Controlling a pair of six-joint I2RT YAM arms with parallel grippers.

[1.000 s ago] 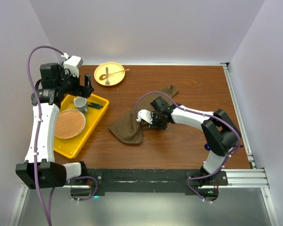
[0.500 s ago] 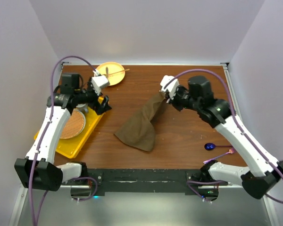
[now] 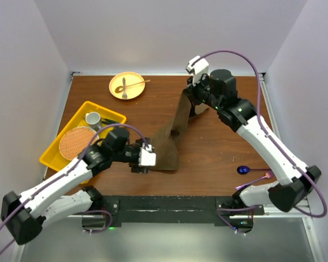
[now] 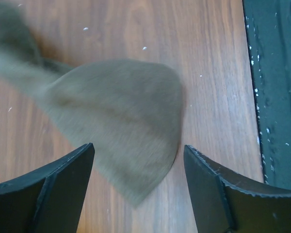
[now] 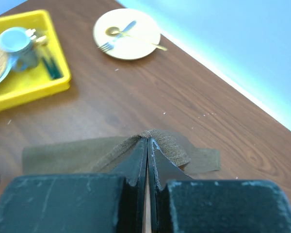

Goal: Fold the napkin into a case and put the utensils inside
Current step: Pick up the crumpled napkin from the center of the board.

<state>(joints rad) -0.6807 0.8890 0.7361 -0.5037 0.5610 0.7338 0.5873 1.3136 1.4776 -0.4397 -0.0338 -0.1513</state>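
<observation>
Right, top view first. The right gripper (image 3: 191, 97) is clamped on the middle of the napkin (image 3: 167, 144) and holds it up off the table (image 3: 218, 147). The cloth is drawn into a long strip, its long axis running from 1 o'clock down to 7 o'clock. The left gripper (image 3: 148, 162) sits at the strip's near end, just beside it, so it is the nearer arm for the free corner. The blue spoon (image 3: 243, 170) lies well apart at 4 o'clock and no case is formed yet.

From the left wrist, my fingers (image 4: 53, 189) stand apart with nothing pinched. The napkin's rounded loose corner lies in the middle of the view, reaching into the gap between them.

From the right wrist, the jaws are pressed together on a bunched ridge of cloth, which spreads out to 9 and 3 o'clock.

Against half a second ago, the left arm has left the yellow tray (image 3: 54, 158) and swung down to the cloth. The right arm has carried the cloth farther back, pulling the strip tauter.
</observation>
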